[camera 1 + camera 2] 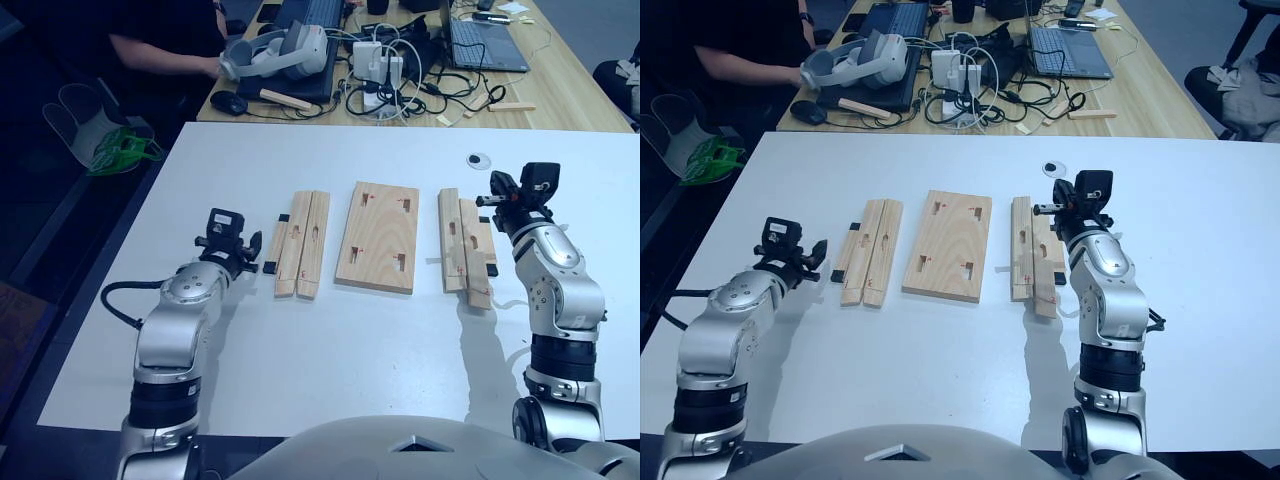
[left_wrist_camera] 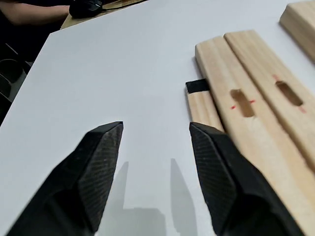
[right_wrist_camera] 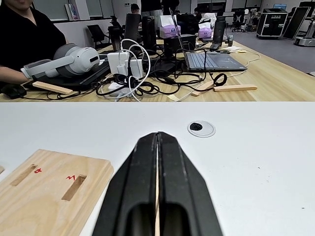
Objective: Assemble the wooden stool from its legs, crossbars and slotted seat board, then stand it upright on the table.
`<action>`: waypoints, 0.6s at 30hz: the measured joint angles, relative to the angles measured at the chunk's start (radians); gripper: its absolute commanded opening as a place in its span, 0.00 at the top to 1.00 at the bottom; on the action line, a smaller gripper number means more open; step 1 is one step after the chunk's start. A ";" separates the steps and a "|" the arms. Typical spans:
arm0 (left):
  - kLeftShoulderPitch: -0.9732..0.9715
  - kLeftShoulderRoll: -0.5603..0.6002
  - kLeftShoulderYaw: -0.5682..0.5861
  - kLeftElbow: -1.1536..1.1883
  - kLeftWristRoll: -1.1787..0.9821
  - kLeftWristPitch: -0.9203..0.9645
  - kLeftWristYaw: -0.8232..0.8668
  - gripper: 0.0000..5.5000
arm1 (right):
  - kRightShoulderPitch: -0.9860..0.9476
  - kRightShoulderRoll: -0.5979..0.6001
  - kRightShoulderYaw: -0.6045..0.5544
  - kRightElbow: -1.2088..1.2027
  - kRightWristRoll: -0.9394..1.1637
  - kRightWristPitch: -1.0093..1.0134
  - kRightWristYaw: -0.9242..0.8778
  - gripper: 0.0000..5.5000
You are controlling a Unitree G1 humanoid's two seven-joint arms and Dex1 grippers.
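Two grippers, nothing held. Left gripper (image 2: 155, 135) is about half open, low over the bench (image 1: 330, 350), just beside the outer edge of the left leg pair (image 1: 302, 245). A thin crossbar (image 2: 202, 105) with a dark end is seen tucked against that pair on the gripper side. Right gripper (image 3: 157, 137) is pinched fully closed, empty as far as can be told, near the far end of the right leg pair (image 1: 465, 247). Slotted seat board (image 1: 378, 237) lies flat between the two pairs, apart from both. Nothing is assembled yet.

Parts are judged stiff, light and smooth-faced, so slip is likely if they are pinched weakly. Legs lie touching side by side, so a finger cannot be got between them. The outermost piece is best taken across its narrow width near mid-length, clear of the slots. Slot edges could chip if joints are forced askew.
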 measured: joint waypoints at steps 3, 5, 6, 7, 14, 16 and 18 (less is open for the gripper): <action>0.057 0.049 -0.004 0.003 0.005 -0.014 -0.061 0.37 | 0.002 0.000 -0.006 -0.007 0.002 0.004 -0.001 1.00; 0.110 0.085 -0.006 -0.013 -0.004 0.003 -0.117 0.32 | 0.004 0.000 -0.007 -0.012 0.009 0.008 -0.001 1.00; 0.136 0.105 -0.007 -0.022 -0.012 0.012 -0.145 0.31 | 0.005 0.000 -0.007 -0.014 0.010 0.010 -0.001 1.00; 0.157 0.121 -0.007 -0.030 -0.013 0.021 -0.168 0.28 | 0.007 0.000 -0.008 -0.015 0.011 0.013 -0.001 1.00; 0.127 0.032 0.025 -0.016 -0.051 0.102 -0.141 0.12 | 0.014 -0.001 -0.017 -0.032 0.021 0.040 -0.004 1.00; 0.113 -0.007 0.042 -0.018 -0.092 0.153 -0.141 0.12 | 0.014 -0.001 -0.014 -0.033 0.020 0.041 -0.009 1.00; 0.089 -0.013 0.040 -0.003 -0.119 0.182 -0.163 0.12 | 0.014 -0.001 -0.014 -0.034 0.020 0.043 -0.015 1.00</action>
